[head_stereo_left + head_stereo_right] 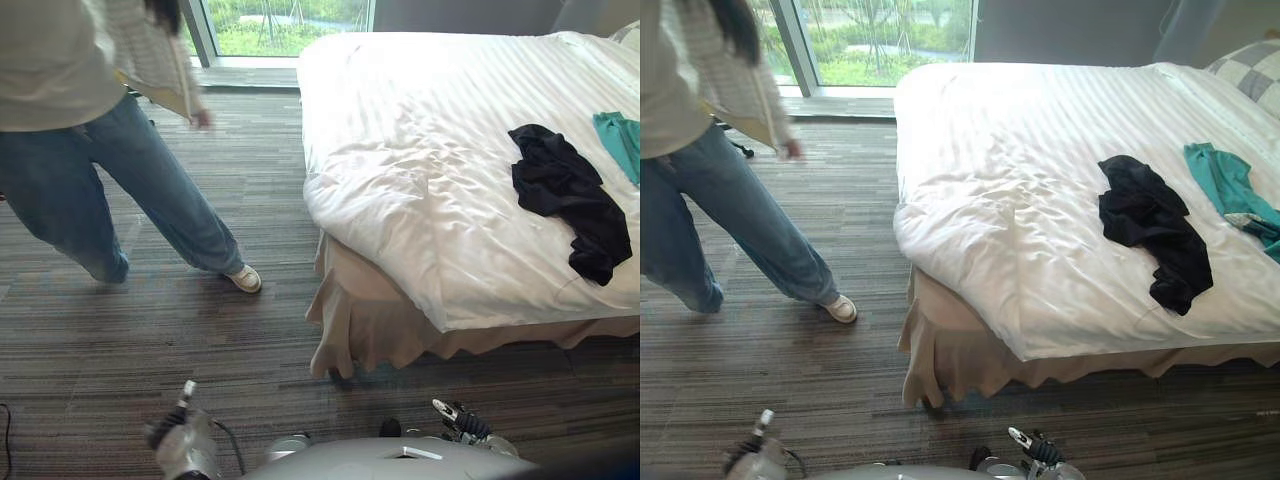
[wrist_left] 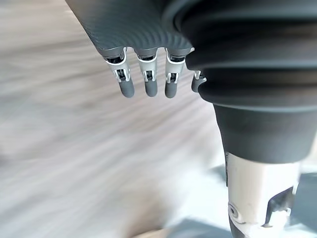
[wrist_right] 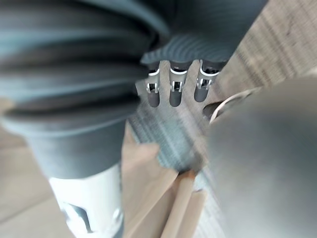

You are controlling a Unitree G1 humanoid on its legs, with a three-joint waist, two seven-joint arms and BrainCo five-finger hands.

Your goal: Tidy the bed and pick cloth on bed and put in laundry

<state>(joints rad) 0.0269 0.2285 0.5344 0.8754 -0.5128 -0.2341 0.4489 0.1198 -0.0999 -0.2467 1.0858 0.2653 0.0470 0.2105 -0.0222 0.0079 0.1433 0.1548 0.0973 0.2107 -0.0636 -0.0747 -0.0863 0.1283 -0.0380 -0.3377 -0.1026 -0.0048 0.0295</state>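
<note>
We stand short of the bed (image 1: pixel 400 120) | black garment (image 1: pixel 565 195), teal garment (image 1: pixel 622 140) lie there unreached | so left robot hand (image 2: pixel 150 85), right robot hand (image 3: pixel 177 94) hang released, empty

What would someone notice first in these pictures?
A white bed fills the right side, with a black cloth crumpled on it and a teal cloth to its right. A person in jeans stands on the floor at the left.

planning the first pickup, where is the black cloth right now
The black cloth lies crumpled on the white bed, on the right of the eye views, just left of a teal cloth.
</note>
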